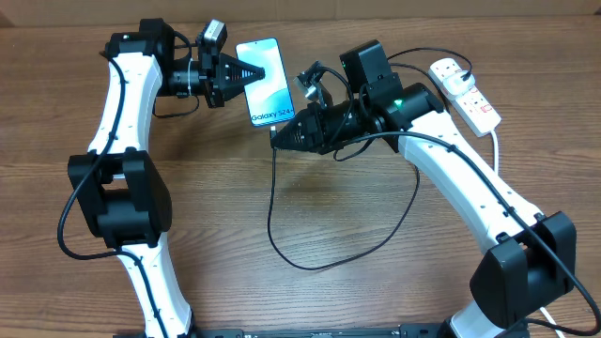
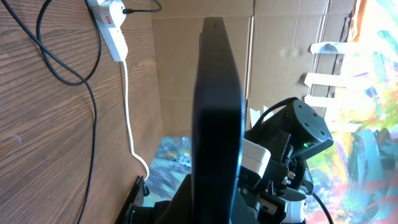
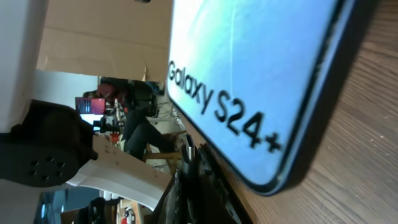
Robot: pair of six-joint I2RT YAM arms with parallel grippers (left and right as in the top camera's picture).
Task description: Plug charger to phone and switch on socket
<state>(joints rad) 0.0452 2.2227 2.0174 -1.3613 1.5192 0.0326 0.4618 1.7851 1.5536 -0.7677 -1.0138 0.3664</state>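
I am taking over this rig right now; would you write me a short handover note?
Grippers: the left gripper is shut on the phone, at its side edge. The right gripper is shut on the charger tip, at the phone's bottom end.
Things: the socket lies far right, with the charger's white plug in it.
Done: tip brought to the phone.
Left: confirm the tip is seated (not visible), then switch on the socket.

Wooden table (image 1: 376, 300), cardboard wall (image 2: 180, 62) behind

The phone (image 3: 261, 62) screen reads "Galaxy S24+" in dark letters.
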